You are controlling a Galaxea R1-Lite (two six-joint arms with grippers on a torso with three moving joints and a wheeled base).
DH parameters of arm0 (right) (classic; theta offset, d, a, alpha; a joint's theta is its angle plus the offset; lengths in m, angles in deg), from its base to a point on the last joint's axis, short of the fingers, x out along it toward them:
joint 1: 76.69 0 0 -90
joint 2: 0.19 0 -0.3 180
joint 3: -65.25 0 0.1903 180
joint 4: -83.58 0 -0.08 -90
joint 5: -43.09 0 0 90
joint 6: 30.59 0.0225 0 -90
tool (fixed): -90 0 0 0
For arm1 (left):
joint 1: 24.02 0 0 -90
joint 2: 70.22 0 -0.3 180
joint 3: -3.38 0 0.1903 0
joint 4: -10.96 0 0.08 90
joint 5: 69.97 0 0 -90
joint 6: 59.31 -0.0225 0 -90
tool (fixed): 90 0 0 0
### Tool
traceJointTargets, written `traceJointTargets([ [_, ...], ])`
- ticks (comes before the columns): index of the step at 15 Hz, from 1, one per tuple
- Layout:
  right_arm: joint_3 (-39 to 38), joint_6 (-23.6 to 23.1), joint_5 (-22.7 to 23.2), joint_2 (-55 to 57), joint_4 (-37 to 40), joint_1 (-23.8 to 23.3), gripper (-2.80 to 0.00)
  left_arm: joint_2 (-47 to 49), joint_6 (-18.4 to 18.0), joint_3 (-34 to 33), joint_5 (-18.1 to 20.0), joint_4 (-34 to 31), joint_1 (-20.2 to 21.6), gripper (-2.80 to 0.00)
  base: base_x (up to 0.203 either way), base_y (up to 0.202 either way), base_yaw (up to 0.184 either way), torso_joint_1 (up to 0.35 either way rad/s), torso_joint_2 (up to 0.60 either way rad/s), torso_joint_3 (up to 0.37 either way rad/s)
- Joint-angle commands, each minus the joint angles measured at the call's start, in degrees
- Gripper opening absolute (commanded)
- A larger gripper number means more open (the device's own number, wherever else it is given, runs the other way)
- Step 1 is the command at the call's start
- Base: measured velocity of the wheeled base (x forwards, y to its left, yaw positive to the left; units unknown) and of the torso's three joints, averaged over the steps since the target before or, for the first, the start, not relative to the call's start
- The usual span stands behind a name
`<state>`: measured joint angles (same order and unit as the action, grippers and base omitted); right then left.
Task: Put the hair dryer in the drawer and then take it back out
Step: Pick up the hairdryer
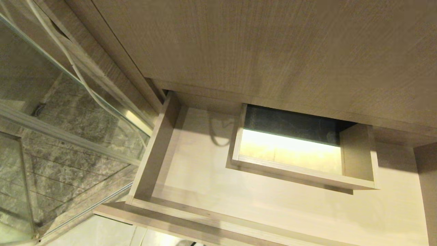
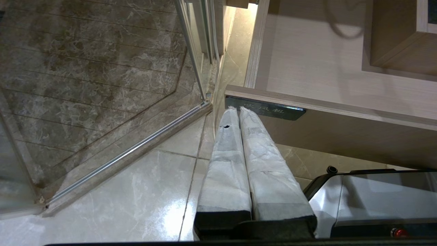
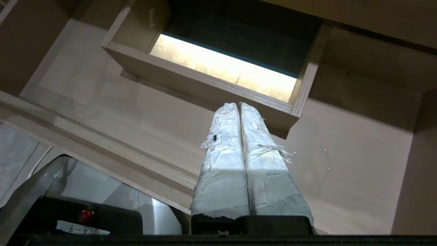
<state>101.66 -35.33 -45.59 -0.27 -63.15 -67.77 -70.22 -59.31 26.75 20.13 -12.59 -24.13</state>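
The drawer (image 1: 155,157) stands pulled out, wide and shallow, of light wood grain, and its floor is bare. A box-shaped cut-out (image 1: 300,179) sits in its middle. The hair dryer is out of view in every frame. My left gripper (image 2: 238,108) is shut and empty. It hangs outside the drawer's front (image 2: 341,136), with its tips near the small black plate (image 2: 264,107). My right gripper (image 3: 238,104) is shut and empty over the drawer's floor (image 3: 136,112). Its tips are close to the cut-out's near wall (image 3: 205,85). Neither arm shows in the head view.
A tall wood-grain panel (image 1: 273,44) rises above the drawer. A glass shower door (image 1: 68,119) with a metal rail (image 2: 129,150) and a white cord (image 1: 73,66) stand on the left. My own base (image 2: 375,201) sits under the drawer's front, on a glossy tile floor (image 2: 119,191).
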Motion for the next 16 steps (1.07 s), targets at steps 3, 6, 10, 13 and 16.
traceJointTargets([
  [3,13.9,0.0,0.3,-2.2,14.6,0.0,-2.8,0.0,0.0,0.0,0.0,0.0,0.0,-2.8,0.0,0.0,0.0,0.0,0.0,0.0],
  [6,11.9,0.3,1.3,-2.2,16.0,0.0,-2.8,0.0,0.0,-0.1,0.0,0.0,0.0,-2.8,0.0,0.0,0.0,0.0,0.0,0.0],
  [10,5.2,0.5,0.7,-2.2,12.7,0.0,-2.8,0.0,0.0,-0.1,0.0,0.0,0.0,-2.8,0.0,0.0,0.0,0.0,0.0,0.0],
  [13,-4.0,0.8,-0.5,-2.2,2.8,0.0,-2.8,0.0,-0.1,-0.1,0.0,0.0,0.0,-2.8,0.0,0.0,0.0,0.0,0.0,0.0],
  [16,-12.2,0.7,-0.1,-2.2,-12.3,0.0,-2.8,0.0,-0.1,-0.1,0.0,0.0,0.0,-2.8,0.0,0.0,0.0,0.0,0.0,0.0],
])
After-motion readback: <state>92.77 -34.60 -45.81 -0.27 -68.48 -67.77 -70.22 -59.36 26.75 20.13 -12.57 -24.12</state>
